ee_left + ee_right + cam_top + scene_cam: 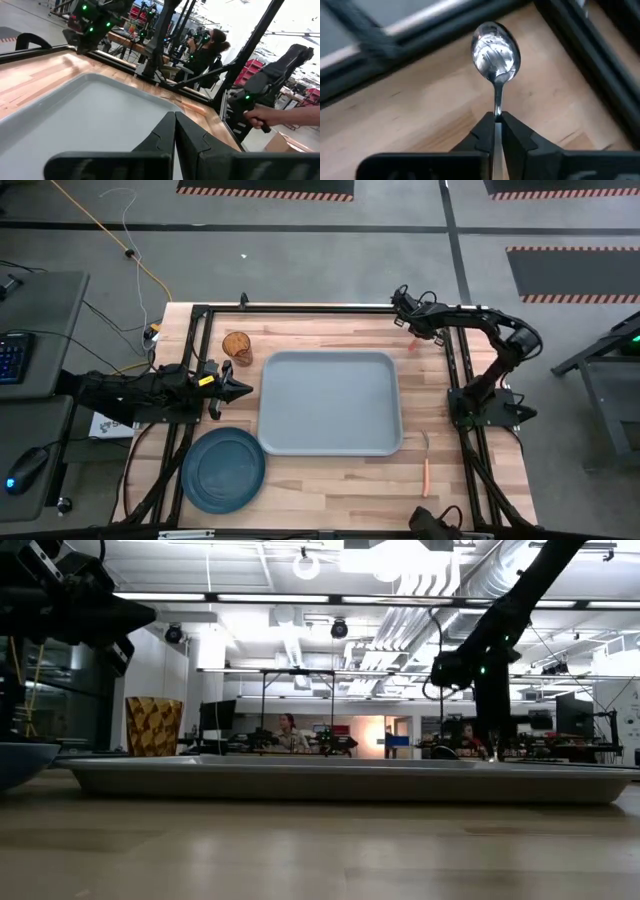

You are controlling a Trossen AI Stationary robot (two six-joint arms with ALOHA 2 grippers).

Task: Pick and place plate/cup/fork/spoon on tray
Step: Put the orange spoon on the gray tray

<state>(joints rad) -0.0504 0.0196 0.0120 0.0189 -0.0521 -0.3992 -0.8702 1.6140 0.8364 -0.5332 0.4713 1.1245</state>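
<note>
The right gripper (496,122) pinches the spoon (495,52) by its neck above the table's far right corner, past the tray (330,402). The left gripper (240,389) hangs with its fingers together by the tray's left edge, between cup (237,346) and plate (223,469)

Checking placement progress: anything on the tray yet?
No. In the high view the tray is bare; the plate, cup and fork sit on the table.
</note>
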